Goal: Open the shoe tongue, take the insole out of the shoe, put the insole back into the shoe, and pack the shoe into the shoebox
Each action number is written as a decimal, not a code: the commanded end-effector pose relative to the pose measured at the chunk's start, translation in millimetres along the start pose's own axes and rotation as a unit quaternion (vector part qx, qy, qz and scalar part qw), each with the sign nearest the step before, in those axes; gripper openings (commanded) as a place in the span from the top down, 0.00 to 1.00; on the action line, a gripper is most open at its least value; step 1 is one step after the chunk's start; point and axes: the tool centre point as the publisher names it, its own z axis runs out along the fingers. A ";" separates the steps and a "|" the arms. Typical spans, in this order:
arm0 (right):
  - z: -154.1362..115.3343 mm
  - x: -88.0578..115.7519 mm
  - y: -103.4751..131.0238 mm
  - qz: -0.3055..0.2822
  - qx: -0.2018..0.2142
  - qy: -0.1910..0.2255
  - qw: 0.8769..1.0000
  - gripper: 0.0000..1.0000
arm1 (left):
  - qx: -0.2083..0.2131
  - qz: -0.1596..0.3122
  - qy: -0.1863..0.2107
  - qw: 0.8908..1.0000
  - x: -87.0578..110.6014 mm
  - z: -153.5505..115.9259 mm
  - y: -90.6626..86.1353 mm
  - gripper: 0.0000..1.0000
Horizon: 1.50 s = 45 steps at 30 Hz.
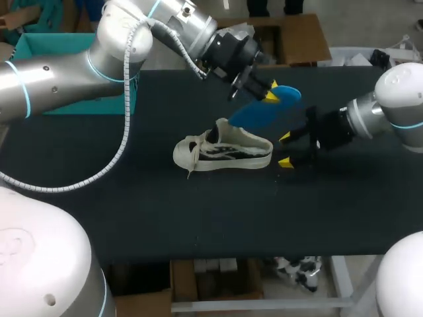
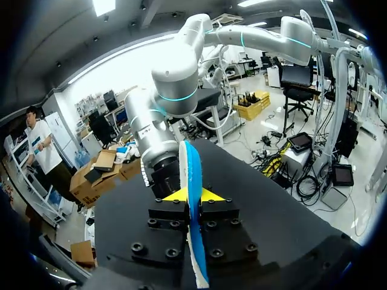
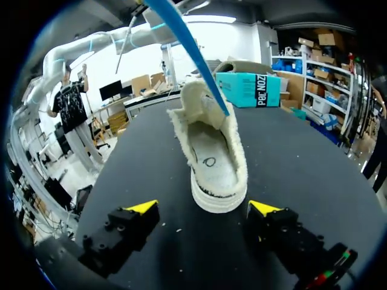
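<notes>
One insole [image 1: 259,112] (blue) over shoe [image 1: 228,152]

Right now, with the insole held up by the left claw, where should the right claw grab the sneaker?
Probably the heel, coming straight in from behind. The sneaker stands upright with its heel toward the open right claw, whose fingers stand wider than it. The insole hangs over the opening, so grip low.

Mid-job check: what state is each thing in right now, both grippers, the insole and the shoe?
left gripper: shut on the insole, holding it in the air.
insole: wholly out of the shoe, tilted, lower tip above the shoe's opening.
shoe: standing on its sole, inner footbed showing.
right gripper: open, empty, just behind the shoe's heel.
</notes>
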 end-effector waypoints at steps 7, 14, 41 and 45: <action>-15.4 -7.9 8.4 -0.005 0.029 0.021 0.999 0.00 | 0.064 -0.026 -0.044 0.997 -1.7 -15.6 6.9 1.00; -21.4 -21.8 22.8 -0.012 0.066 0.040 0.997 0.00 | 0.132 -0.045 -0.132 0.981 -7.3 -50.0 -8.2 1.00; -6.9 -29.6 116.8 -0.034 0.303 0.012 0.952 0.00 | 0.210 -0.124 -0.354 0.903 86.9 -206.4 -36.0 1.00; 6.6 -25.7 120.4 -0.046 0.326 0.002 0.944 0.00 | 0.215 -0.150 -0.384 0.885 106.7 -229.8 -26.0 1.00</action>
